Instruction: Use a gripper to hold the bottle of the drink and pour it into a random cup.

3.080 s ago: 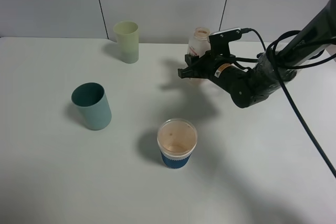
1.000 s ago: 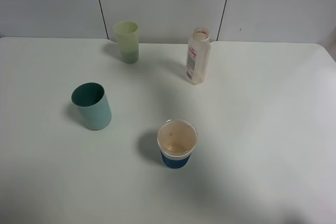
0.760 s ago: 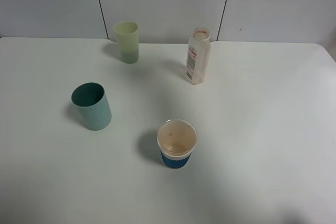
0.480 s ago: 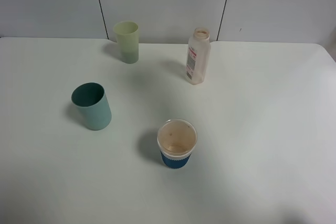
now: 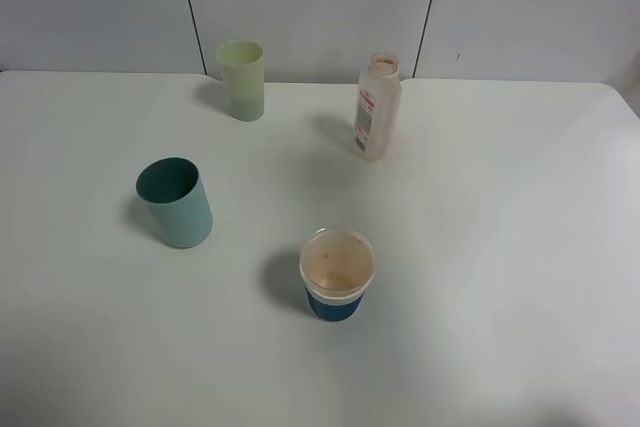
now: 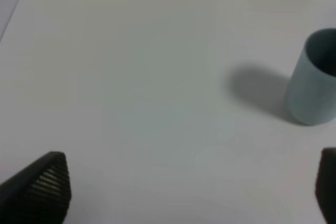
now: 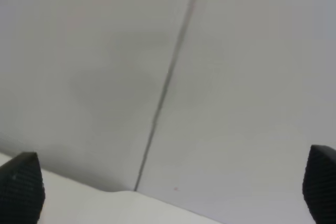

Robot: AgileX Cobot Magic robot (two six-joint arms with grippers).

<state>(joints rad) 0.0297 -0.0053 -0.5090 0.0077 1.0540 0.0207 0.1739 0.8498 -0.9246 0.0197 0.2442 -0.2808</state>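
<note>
White desk is carrying the bottle of the drink, upright near the back, well apart from the blue-banded cup. We are seeing both claws spread wide, the left claw low over the desk, the right claw facing the wall. We are judging the brownish cup as filled; any regrasp should be closing squarely on the label.

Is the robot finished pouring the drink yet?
It looks finished. The blue cup has brownish drink inside, and the bottle stands upright on the table, held by nothing. Both grippers, left and right, are open and empty. Nothing seems left to do.
</note>
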